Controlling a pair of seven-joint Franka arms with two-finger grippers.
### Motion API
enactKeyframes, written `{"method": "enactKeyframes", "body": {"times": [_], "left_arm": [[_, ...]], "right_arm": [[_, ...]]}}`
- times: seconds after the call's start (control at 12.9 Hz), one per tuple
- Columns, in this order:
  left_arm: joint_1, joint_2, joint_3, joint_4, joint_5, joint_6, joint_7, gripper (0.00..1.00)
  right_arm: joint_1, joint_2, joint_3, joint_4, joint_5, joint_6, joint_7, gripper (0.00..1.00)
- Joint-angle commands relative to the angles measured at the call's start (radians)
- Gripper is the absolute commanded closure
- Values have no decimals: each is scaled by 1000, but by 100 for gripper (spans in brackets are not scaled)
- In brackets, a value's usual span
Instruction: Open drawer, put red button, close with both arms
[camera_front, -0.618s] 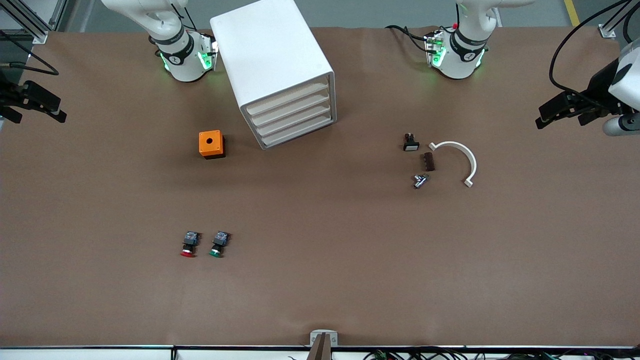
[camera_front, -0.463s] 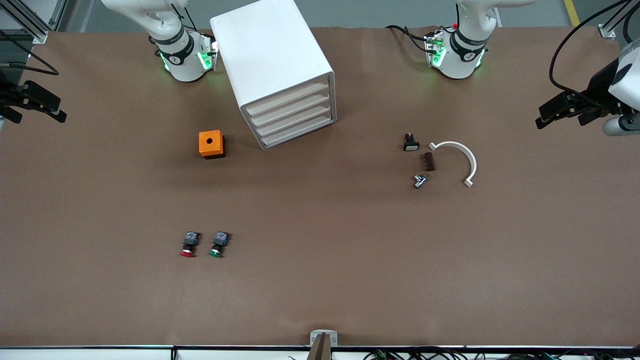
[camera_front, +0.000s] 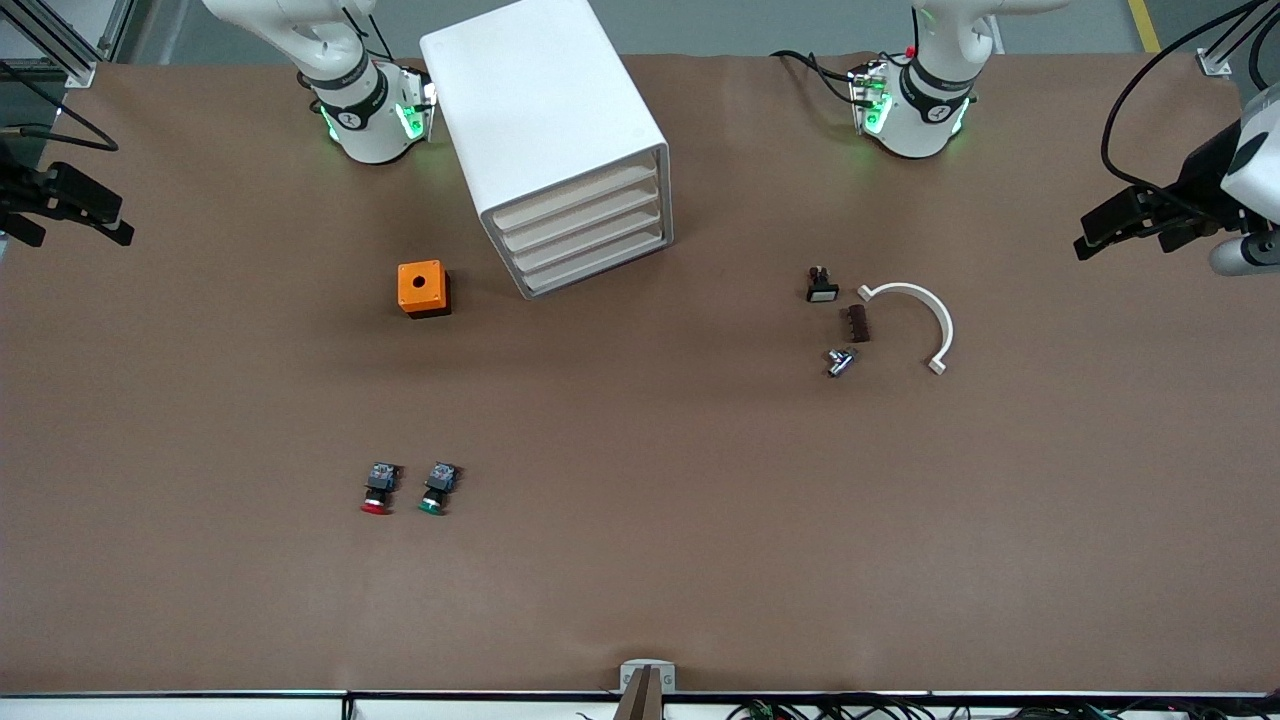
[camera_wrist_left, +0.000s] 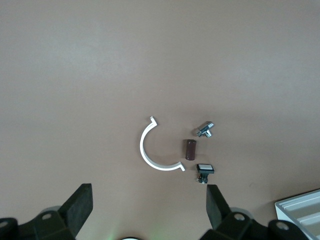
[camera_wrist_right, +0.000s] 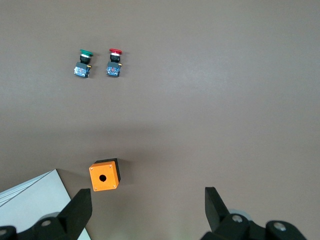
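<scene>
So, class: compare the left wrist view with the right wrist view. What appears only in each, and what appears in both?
Only the left wrist view shows the white curved piece, the small brown block, the metal fitting and the white-capped switch. Only the right wrist view shows the red button, the green button and the orange box. Both show the brown table, a corner of the white cabinet and their own open gripper: left gripper, right gripper.

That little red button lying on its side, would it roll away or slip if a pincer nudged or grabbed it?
The red button has a round cap, so a nudge would probably swing it in a curve; its blocky black body likely stops any real roll. It looks tiny and light, so it may skid on the table. The squarish body seems easier to grip than the cap.
</scene>
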Motion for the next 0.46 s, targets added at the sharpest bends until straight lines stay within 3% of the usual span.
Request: {"method": "enactKeyframes", "body": {"times": [0.0, 0.39], "left_arm": [[58, 14, -6, 9, 11, -26, 17, 0], [73, 190, -6, 16, 22, -25, 1, 0]], "right_arm": [[-7, -31, 3, -41, 2, 4, 10, 0], [-6, -31, 3, -40, 2, 4, 4, 0]]}}
